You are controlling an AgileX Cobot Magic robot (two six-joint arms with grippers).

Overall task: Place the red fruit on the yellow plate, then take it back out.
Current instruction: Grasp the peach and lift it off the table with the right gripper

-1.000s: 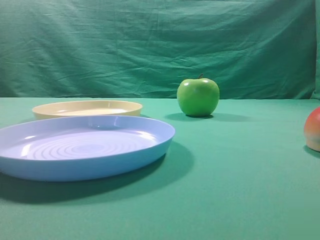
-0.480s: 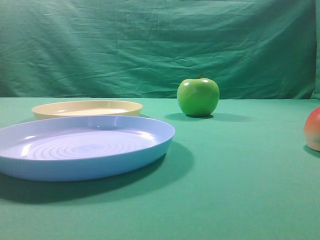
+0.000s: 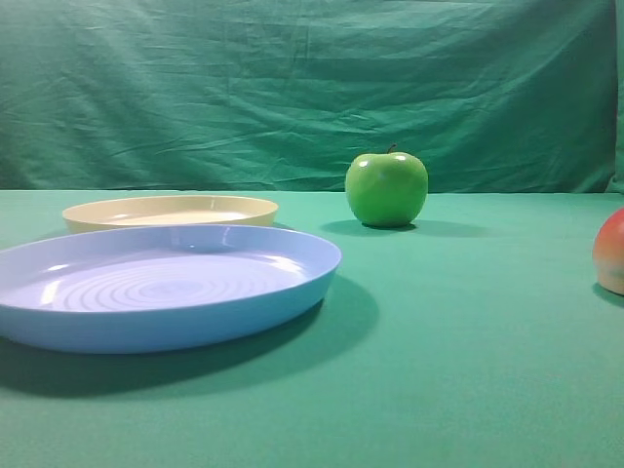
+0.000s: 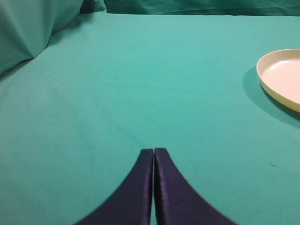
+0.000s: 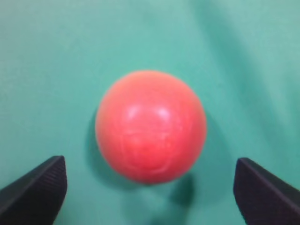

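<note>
Now R jaws open above red fruit [image 5: 151, 126].

The left gripper [image 4: 153, 154] shows two smooth, dark navy fingers tapering to curved tips, while the right gripper [image 5: 150, 178] shows black fingertips [image 5: 35, 187] with finely ribbed, textured faces.

Green cloth-covered table [image 3: 468, 331] carrying two plates and two fruits.
A large light-blue ringed plastic plate [image 3: 161, 285] sits near the front-left, a shallow cream-yellow plastic plate [image 3: 171, 211] just behind it, a glossy green apple [image 3: 386, 189] toward the back edge, and a round red fruit [image 3: 611, 252] at the right edge.
</note>
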